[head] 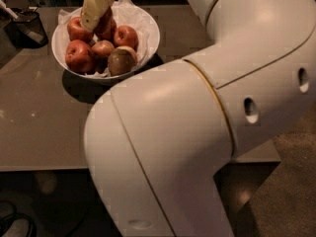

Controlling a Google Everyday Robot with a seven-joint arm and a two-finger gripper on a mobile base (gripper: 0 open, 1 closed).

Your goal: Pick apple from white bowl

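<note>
Gripper (98, 19) over white bowl (150, 31), fingers (92, 8) clamped on red apple (106, 21) atop the pile.

Office-like room: table (44, 122), black mesh cup (27, 29), carpet (291, 181); end effector (91, 21) over white bowl (149, 31).

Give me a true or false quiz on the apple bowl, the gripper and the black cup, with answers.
1. The wide glossy white bowl holds several red apples. True.
2. The gripper hangs over bare table, away from the bowl. False: it is over the bowl, right at the apples.
3. The small black mesh cup sits inside the bowl. False: it stands on the brown table beside it.
4. Crumpled white paper lines the bowl. True.
</note>
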